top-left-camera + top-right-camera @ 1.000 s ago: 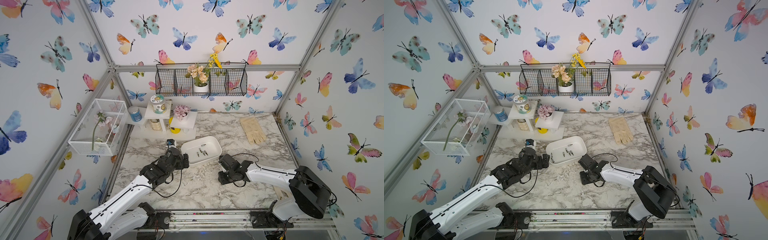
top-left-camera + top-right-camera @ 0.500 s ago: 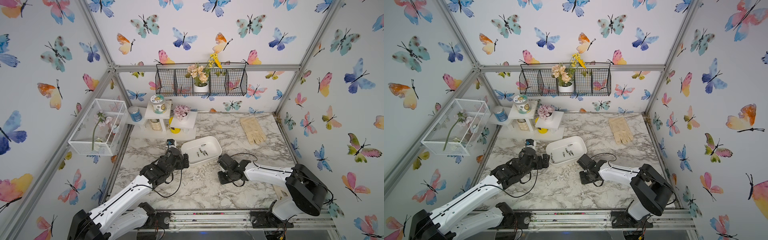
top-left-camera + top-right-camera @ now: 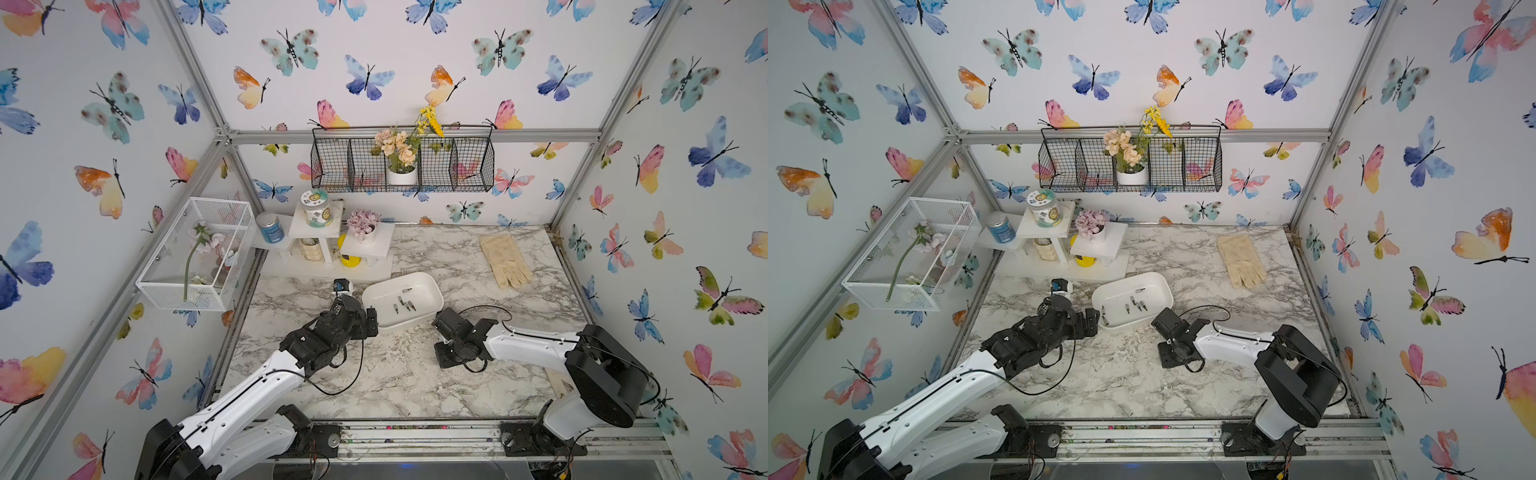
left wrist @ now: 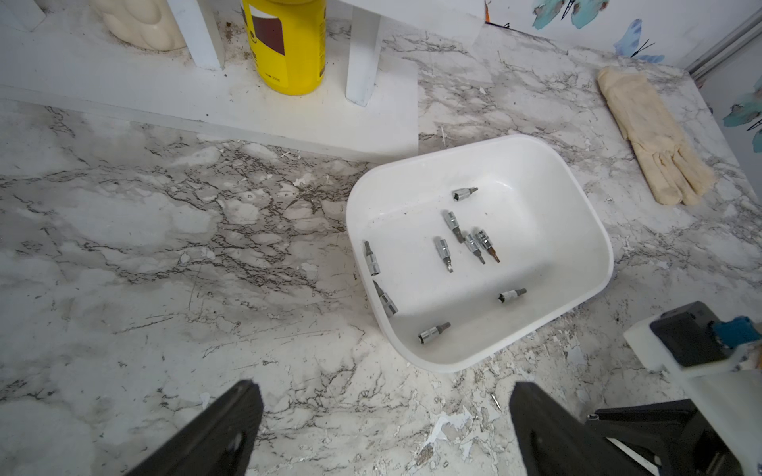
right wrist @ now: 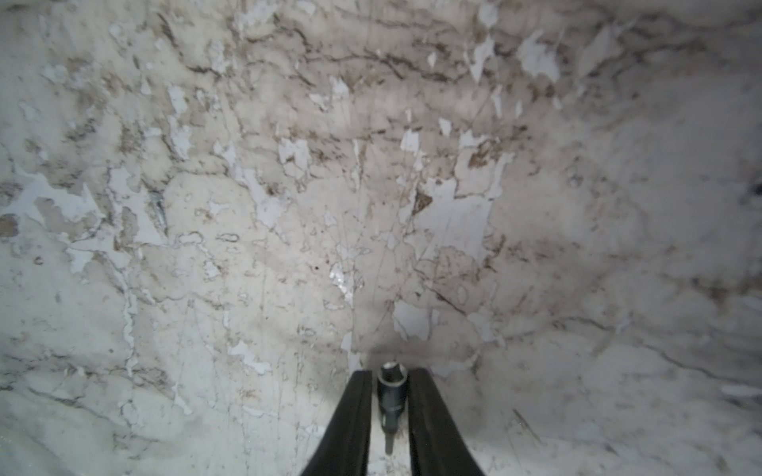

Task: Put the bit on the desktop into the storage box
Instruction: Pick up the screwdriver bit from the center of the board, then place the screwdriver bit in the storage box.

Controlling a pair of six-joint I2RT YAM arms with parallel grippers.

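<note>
Bit [image 5: 391,395] is lying on the tabletop [image 5: 247,206] near the storage box [image 4: 548,214]; right gripper [image 5: 391,373] is pinching it, while left gripper [image 4: 385,389] is hovering, jaws apart.

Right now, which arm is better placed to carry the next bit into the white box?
The right. The right gripper has its jaws tight on either side of a bit lying on the tabletop. The left gripper is open and empty, hovering near the box.
</note>
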